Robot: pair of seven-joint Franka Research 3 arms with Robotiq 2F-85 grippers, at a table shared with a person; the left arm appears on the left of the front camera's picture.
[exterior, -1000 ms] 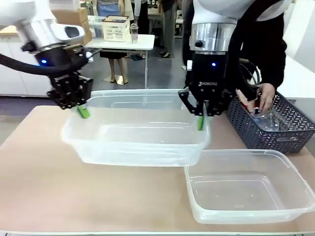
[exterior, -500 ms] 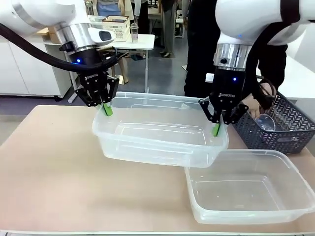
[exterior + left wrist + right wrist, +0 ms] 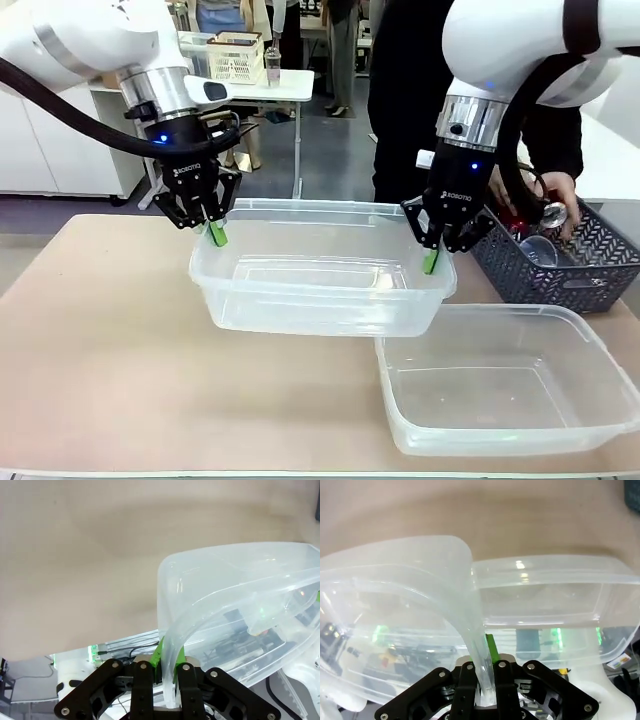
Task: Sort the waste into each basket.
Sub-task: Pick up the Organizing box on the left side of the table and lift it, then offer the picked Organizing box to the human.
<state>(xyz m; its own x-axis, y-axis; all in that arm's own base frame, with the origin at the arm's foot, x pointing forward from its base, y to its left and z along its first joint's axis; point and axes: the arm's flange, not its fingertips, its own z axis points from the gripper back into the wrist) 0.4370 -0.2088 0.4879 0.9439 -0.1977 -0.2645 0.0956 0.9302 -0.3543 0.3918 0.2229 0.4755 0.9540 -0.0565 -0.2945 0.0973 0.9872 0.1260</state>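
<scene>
Clear plastic rectangular tub (image 3: 320,305) is further right and leveller now, seemingly just clear of the tan table (image 3: 90,350). Left gripper (image 3: 215,234) and right gripper (image 3: 432,262) clamp its end rims, and the wrist views reveal green pads (image 3: 159,652) pinching the lip.

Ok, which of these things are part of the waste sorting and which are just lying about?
Part of the job: held clear tub, its rim pinched by the left gripper and right gripper; second clear tub on the table; clear bottle in the dark mesh basket.
Just lying about: cream crate on the white table behind.
</scene>
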